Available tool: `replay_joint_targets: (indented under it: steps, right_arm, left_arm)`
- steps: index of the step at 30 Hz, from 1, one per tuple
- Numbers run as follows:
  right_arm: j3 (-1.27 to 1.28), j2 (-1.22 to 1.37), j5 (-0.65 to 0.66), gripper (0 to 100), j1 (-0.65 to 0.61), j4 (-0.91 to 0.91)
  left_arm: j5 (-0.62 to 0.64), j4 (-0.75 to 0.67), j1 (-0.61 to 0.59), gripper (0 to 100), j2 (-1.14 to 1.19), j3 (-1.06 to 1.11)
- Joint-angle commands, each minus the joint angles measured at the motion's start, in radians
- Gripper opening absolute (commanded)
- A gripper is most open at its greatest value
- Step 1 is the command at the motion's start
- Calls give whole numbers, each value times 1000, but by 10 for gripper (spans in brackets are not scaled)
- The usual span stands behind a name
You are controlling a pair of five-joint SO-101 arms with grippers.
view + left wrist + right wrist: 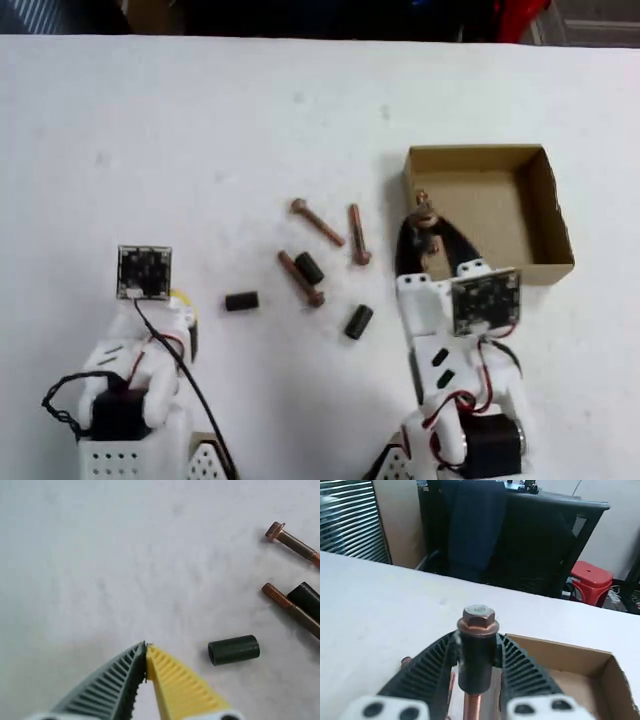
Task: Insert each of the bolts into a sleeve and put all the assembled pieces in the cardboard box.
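— What colour are the arms?
— White, both. The left arm [130, 385] has a black motor [118, 415] near its base and a square black camera board [144, 272] in a white frame. The right arm [440, 365] has the same: motor [492, 445], board [485, 300].
— Cables?
— A black cable [148, 325] runs down the left arm. Red wires [462, 403] loop over the right.
— Are the fingers alike?
— No. The left gripper [146, 649] has a grey finger [107, 690] and a yellow finger [182, 690], both ribbed. The right gripper [477, 638] has two black ribbed ones on white mounts [390, 710] with dark round holes.
— Any marks?
— Short dark slots [440, 356] on the white shell.
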Motion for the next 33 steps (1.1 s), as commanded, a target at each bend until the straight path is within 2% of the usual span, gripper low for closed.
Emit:
replay_joint_targets:
  steps: [1,4,10,14,25,33]
  right_arm:
    - [-123,111,21,16,41,2]
    - [-187,275,35,17,61,2]
    - [-331,613,192,17,87,-5]
    - [-411,803,193,17,122,-18]
    - [-591,1346,192,18,223,-202]
    - [-836,1699,198,18,263,-197]
  left_arm:
    - [2,-26,-2,23,-10,21]
    - [2,-26,-2,22,-10,64]
    - [-2,-26,-2,22,-10,101]
    - [-3,6,-2,23,-10,103]
    - [-6,25,-2,23,-10,118]
    - [-6,25,-2,23,-10,120]
